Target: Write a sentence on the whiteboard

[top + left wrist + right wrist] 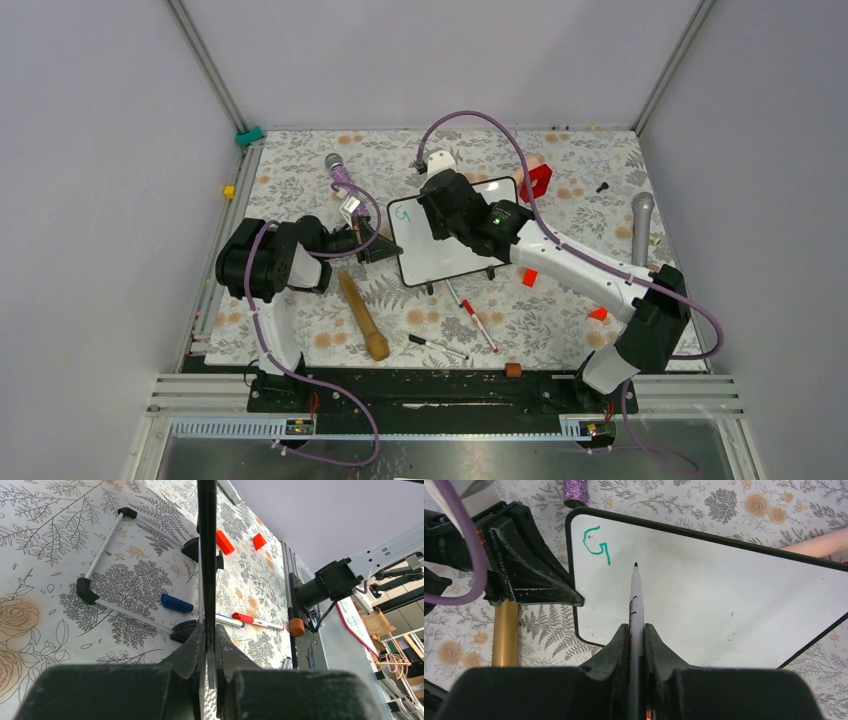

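The whiteboard [425,258] stands tilted on the floral mat, black-framed, with a bare white face [724,595]. Of the sentence, only a green "G" [597,545] shows near the board's top left corner [403,214]. My right gripper [636,627] is shut on a white marker [636,597] whose dark tip sits just right of and below the G; it hovers over the board [437,212]. My left gripper [388,248] is shut on the board's left edge, seen edge-on as a black strip [206,555] between the jaws [207,640].
A wooden rod [362,316] lies in front of the left arm. Loose markers [478,322] [437,346] and red blocks [529,277] [598,314] lie before the board. A grey microphone [641,225] is at the right, and a purple-handled one [337,165] is behind.
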Action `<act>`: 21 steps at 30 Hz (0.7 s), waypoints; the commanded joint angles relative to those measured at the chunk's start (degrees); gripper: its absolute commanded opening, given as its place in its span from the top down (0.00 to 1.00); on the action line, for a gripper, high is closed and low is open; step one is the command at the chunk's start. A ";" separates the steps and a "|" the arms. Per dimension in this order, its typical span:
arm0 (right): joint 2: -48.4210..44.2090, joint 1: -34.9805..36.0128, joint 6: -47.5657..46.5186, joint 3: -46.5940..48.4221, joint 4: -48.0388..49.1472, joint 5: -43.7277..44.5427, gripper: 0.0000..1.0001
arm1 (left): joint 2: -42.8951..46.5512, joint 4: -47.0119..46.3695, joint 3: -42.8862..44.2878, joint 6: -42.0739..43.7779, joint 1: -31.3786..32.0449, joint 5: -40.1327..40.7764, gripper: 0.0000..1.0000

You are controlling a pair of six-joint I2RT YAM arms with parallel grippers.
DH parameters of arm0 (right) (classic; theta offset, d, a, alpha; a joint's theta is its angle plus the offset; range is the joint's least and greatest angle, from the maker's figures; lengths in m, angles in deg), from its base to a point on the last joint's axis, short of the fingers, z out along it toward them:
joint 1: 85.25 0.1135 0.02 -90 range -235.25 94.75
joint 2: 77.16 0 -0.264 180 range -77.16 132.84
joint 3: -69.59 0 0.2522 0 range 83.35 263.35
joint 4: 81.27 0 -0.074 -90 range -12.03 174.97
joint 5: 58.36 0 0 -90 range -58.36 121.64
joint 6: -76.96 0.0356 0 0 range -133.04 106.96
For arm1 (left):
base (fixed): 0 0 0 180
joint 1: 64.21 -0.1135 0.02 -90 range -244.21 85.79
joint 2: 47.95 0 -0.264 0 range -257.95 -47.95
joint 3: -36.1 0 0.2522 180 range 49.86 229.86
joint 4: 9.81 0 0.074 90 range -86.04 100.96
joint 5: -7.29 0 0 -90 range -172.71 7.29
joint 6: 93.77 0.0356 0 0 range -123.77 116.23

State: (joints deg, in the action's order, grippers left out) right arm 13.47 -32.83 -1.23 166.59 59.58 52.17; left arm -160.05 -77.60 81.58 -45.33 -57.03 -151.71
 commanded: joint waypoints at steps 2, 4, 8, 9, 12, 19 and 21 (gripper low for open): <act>-3.06 -0.94 -0.81 -3.35 6.70 2.14 1.00 | 1.56 -3.07 -0.84 3.02 -0.33 -0.60 1.00; -3.68 -1.00 -1.06 -4.39 7.84 2.36 1.00 | 1.50 -3.08 -1.11 3.38 -0.37 -0.32 1.00; -3.90 -1.05 -1.70 -5.28 8.70 2.73 1.00 | 1.09 -3.03 -1.30 3.89 -0.33 0.09 1.00; -3.84 -1.02 -1.88 -5.24 8.47 2.90 1.00 | 1.30 -3.05 -1.38 3.94 -0.36 0.11 1.00; -3.79 -0.98 -2.05 -5.11 8.14 2.78 1.00 | 1.95 -3.08 -2.02 4.11 -0.33 0.72 1.00; -3.71 -0.96 -2.16 -4.72 7.50 -0.18 1.00 | 3.39 -2.97 -6.17 9.08 -1.76 3.03 1.00; -3.53 -1.00 -2.31 -4.48 7.34 -0.31 1.00 | 3.64 -2.99 -6.20 9.35 -1.75 3.31 1.00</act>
State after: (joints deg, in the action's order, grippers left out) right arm 11.80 -33.57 -2.78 161.17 65.20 52.72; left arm -157.99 -78.61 76.88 -42.71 -58.34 -149.08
